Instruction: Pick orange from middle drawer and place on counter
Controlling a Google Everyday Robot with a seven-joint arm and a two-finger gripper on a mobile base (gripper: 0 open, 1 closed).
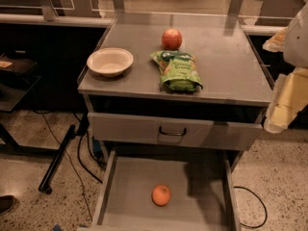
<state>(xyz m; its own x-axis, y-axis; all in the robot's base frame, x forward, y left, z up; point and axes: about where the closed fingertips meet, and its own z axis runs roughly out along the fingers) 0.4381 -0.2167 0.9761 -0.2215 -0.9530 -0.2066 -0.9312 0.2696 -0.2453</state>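
The orange (161,195) lies on the flat bottom of the open middle drawer (211,201), a little left of its centre. The counter (231,61) is the steel top above it. My arm comes in at the right edge of the view, and my gripper (280,110) hangs there beside the counter's right front corner. It is well above and to the right of the orange and touches nothing I can see.
On the counter stand a white bowl (110,61) at the left, a reddish apple-like fruit (172,39) at the back and a green snack bag (178,71) in the middle. The top drawer (173,131) with its dark handle is shut. Cables (82,153) and a black bar (57,160) lie on the floor at the left.
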